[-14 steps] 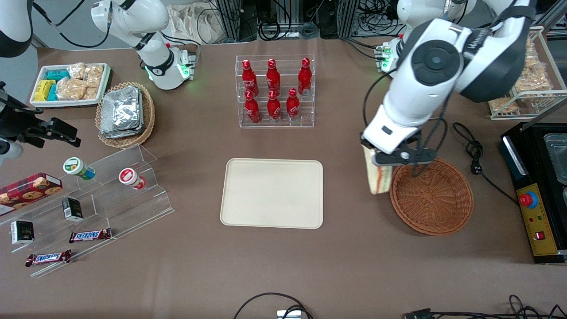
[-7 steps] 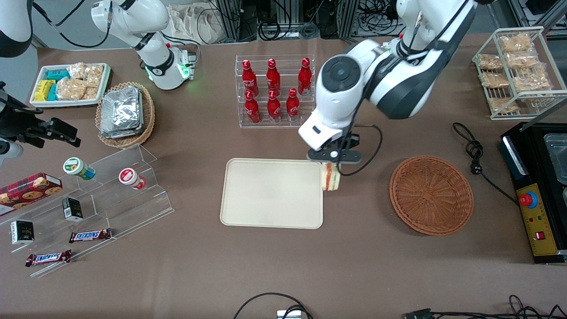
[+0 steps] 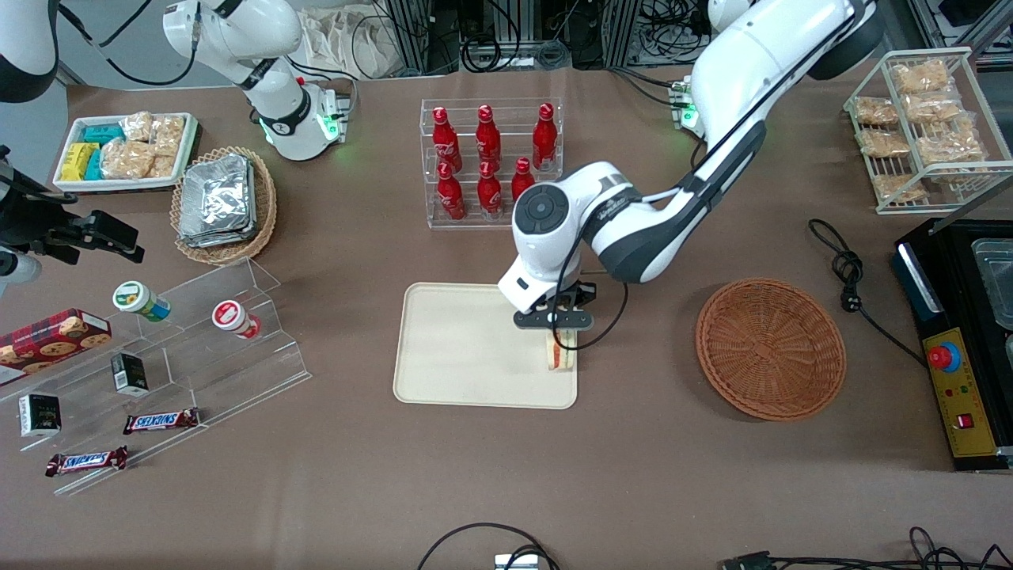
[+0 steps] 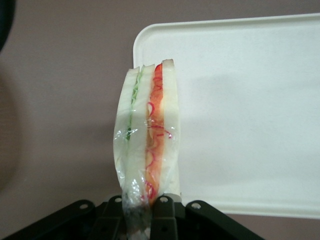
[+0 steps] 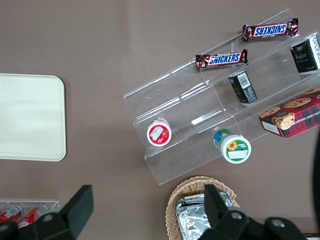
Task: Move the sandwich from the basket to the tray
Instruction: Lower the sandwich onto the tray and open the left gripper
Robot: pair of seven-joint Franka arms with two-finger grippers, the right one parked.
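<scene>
Over the cream-beige tray (image 3: 467,348), at its edge nearest the wicker basket (image 3: 771,348), the left arm's gripper (image 3: 555,323) hung with its black fingers (image 4: 162,212) clamped on the sandwich (image 3: 560,354). The sandwich was a plastic-wrapped triangular wedge, held upright by one end, its white bread slices standing on edge with a green filling line and an orange-red one between them. In the wrist view the wedge rose from between the two pads, its free tip over the tray's rounded corner; whether it touched the tray floor could not be told. The reddish-brown basket sat on the brown table (image 3: 633,475) well apart from the tray, toward the working arm's end, with nothing visible in it. A clear rack of red cola bottles (image 3: 491,162) stood farther from the front camera than the tray. Toward the parked arm's end lay a stepped acrylic stand (image 3: 198,348) with two Snickers bars (image 3: 161,420), small cups and a cookie box (image 3: 51,336).
</scene>
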